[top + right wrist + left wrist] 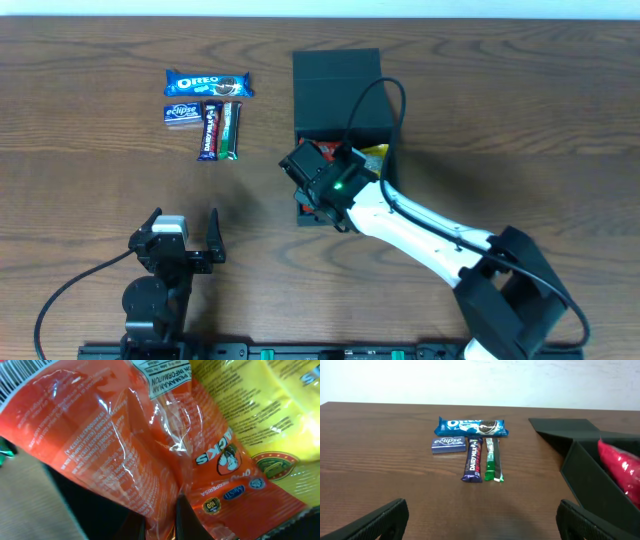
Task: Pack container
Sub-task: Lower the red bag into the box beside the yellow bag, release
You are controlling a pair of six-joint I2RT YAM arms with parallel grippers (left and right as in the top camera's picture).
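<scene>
- Right gripper [325, 185] is nose-down in the open mouth of the container [336, 85]. Its wrist view is filled by a crinkly orange snack packet [125, 445], with a yellow packet [260, 415] beside it.
- Clamped or let go? Clamped, most likely. The dark fingers [182, 517] show only at the bottom edge of the wrist view, right against the orange foil, and the gap between them is small.
- The container sits at the centre-back of the table [90, 180]. Its dark flap lid is thrown back away from the robot, presumably so the arm can come in from the front without fouling it.
- Left gripper [185, 225] is parked near its base with the fingers spread wide and nothing between them. It sits well apart from the box, which leaves the right arm room to work.
- Four items wait in a tidy cluster on the left side of the table: an Oreo pack [471, 425], an eclipse box [448, 444], a Dairy Milk bar [473, 460] and a slim green bar [493, 460]. They lie close together in front of the left arm, so that arm looks the likely one to take them.
- My read is that the packing is partway done, with two soft packets in the box and four items outside it. The foil is slippery and puffy, so it may need pressing flat before the lid will close.
</scene>
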